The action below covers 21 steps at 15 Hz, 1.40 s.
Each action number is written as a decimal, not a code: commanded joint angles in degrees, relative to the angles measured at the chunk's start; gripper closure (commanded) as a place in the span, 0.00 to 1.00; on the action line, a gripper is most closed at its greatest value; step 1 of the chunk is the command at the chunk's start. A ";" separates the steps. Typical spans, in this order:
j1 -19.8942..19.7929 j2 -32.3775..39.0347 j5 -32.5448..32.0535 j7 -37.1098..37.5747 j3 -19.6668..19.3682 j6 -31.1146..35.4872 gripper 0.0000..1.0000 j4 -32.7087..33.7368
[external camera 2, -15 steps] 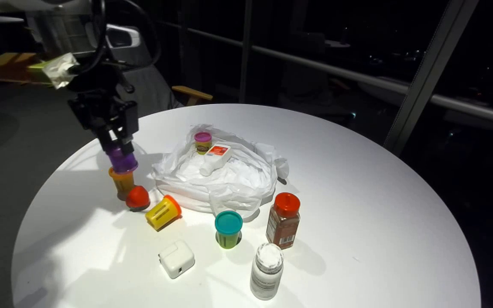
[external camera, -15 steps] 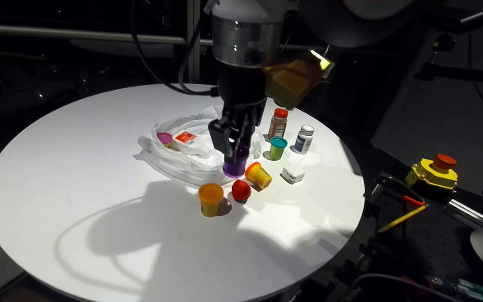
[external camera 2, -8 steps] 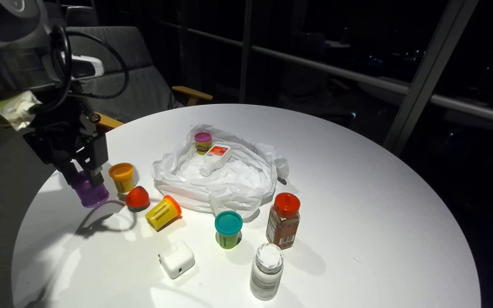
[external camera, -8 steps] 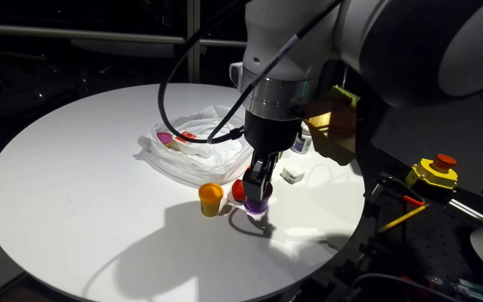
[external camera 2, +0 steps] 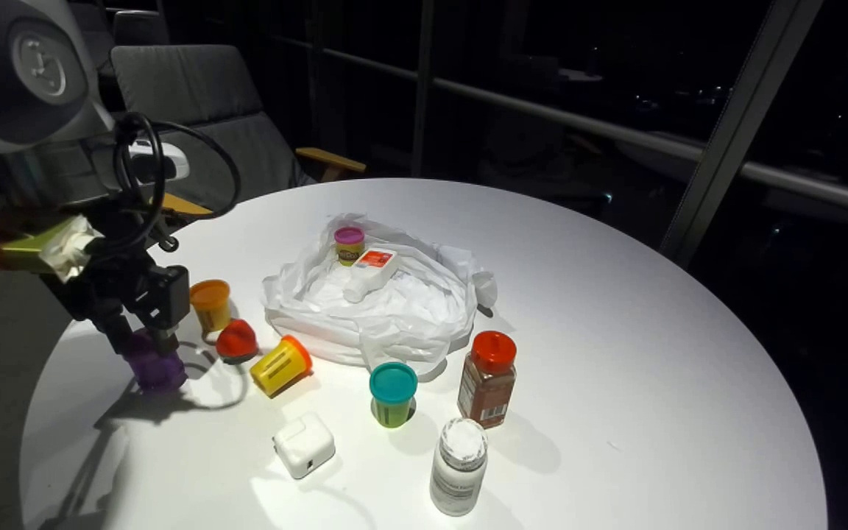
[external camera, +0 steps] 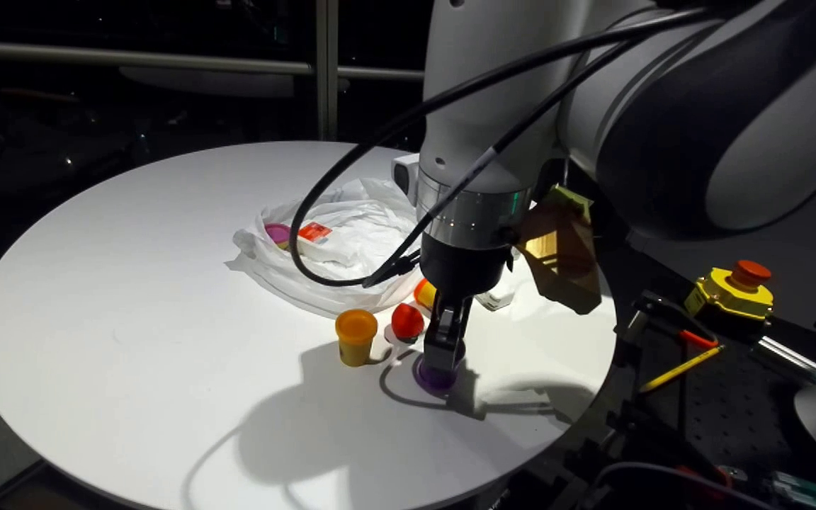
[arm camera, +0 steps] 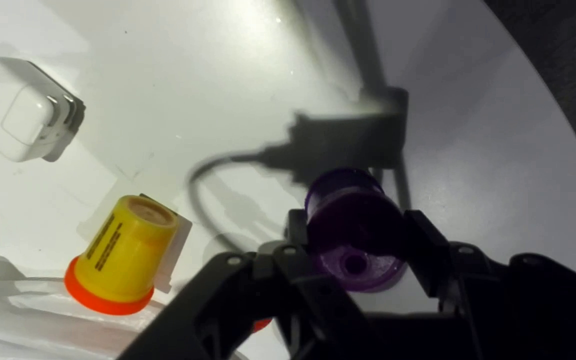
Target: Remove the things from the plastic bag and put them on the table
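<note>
My gripper (external camera: 445,354) is shut on a purple tub (external camera: 432,380), low over the near part of the table; I cannot tell if the tub touches the table. In the wrist view, the purple tub (arm camera: 355,272) sits between both fingers (arm camera: 355,235), dark in shadow. The white plastic bag (external camera 2: 417,313) lies open on the table. Inside it are a tub with a pink lid (external camera 2: 349,246) and a white bottle with an orange label (external camera 2: 374,271). Both also show in an exterior view, the pink lid (external camera: 278,233) partly behind the bag's edge.
Around the bag stand an orange tub (external camera 2: 210,305), a red strawberry-like piece (external camera 2: 237,340), a yellow tub on its side (external camera 2: 282,366), a white charger (external camera 2: 305,445), a teal-lidded tub (external camera 2: 393,394), a red-capped jar (external camera 2: 488,383) and a white bottle (external camera 2: 458,467). The table edge (arm camera: 543,82) curves nearby.
My gripper has carried the purple tub from beside the bag, past the orange tub and strawberry, toward the table's near side, and has lowered it. The other things have not moved.
</note>
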 commanded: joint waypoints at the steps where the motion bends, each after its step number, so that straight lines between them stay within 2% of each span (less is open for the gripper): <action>1: -0.01 0.67 1.08 -3.12 -0.84 2.43 0.24 -0.12; 2: 0.06 0.26 1.07 -3.31 -1.12 2.57 0.23 -0.35; 5: -0.76 -3.66 2.51 -4.16 -1.39 1.07 0.03 -0.66; 6: -1.57 -4.77 3.43 -5.31 -1.31 -0.91 0.00 0.26; 9: -5.01 -5.22 6.76 -6.50 -2.53 -2.96 0.00 5.83; 12: -6.59 -0.71 4.12 -2.73 -6.78 -1.28 0.00 13.74; 15: -7.27 6.41 2.23 -4.88 -9.13 0.15 0.00 21.58; 21: -6.33 20.66 4.77 -9.58 -8.71 -3.47 0.00 36.07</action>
